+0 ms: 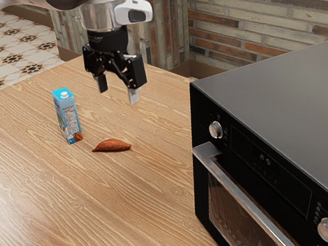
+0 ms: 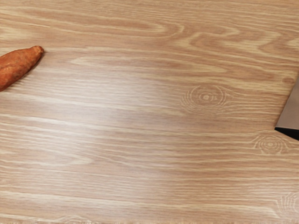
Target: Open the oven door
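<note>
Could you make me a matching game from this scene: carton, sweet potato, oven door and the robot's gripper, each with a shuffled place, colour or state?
1. Carton
2. Sweet potato
3. Oven door
4. Gripper

A. Shut
B. Open, in the air above the table
C. Blue, standing upright
D. Reddish brown, lying down

Pairs: 1-C, 2-D, 3-A, 4-B

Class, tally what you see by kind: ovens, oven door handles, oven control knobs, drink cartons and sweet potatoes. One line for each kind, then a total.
Ovens: 1
Oven door handles: 1
Oven control knobs: 2
Drink cartons: 1
Sweet potatoes: 1
Total: 6
</note>
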### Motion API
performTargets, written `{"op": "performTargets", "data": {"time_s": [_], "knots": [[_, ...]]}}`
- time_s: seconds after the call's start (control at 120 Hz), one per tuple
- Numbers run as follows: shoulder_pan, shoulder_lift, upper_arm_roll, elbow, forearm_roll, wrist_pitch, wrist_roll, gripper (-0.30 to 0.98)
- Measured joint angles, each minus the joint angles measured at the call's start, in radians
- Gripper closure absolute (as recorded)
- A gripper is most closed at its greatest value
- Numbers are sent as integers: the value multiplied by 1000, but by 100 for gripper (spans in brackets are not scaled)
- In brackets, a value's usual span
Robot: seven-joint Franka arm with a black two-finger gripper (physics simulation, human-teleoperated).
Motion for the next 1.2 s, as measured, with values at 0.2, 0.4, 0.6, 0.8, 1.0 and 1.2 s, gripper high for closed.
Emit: {"op": "performTargets", "data": {"time_s": [0.2, 0.4, 0.6, 0.8, 1.0, 1.2], "knots": [[24, -141, -48, 131, -17, -12, 69, 0], [-96, -286, -602, 145, 13, -47, 465, 0], [-43, -342, -616, -28, -13, -19, 762, 0], [-54, -599, -457, -478, -174, 139, 1020, 0], [-53, -638, -448, -569, -225, 235, 1214, 0], [-54, -634, -449, -577, -236, 291, 1352, 0]]}}
